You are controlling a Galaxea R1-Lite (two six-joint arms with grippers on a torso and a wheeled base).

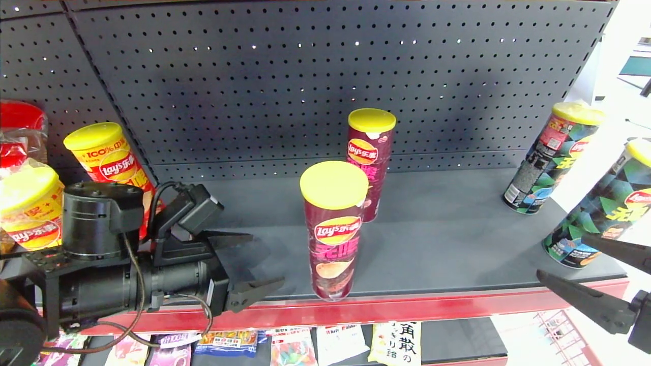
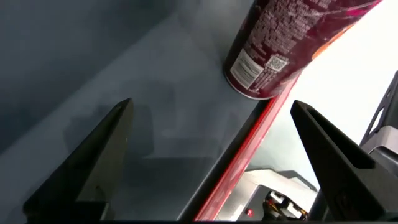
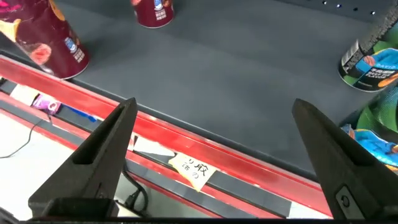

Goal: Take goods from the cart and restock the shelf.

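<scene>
Head view: my L gripper (image 1: 267,259) is spread wide, nothing in it, at the shelf (image 1: 447,244) front. In L wrist view one finger is over the shelf and the other is out past the red lip (image 2: 249,149). Front can (image 1: 333,239), maroon w/ yellow lid, stands upright just off my fingertips, not touching, close to the lip. Back can (image 1: 368,162), same kind, is farther from the hand, behind the front one. My R gripper (image 1: 562,255) is also wide and empty, w/ a green can (image 1: 595,213) just beyond its tips.

Step, my guess: front can is placed, so clear the L hand. Pull straight back along the wrist axis, fingers wide, no sideways sweep. A tall narrow can by the lip tips easy. If it needs to go deeper, push low near the base.

Labels: both maroon cans face logo-out, w/ a round red-yellow badge. Barcode + small print show on the front can's rear in L wrist view. Print left unread.
</scene>
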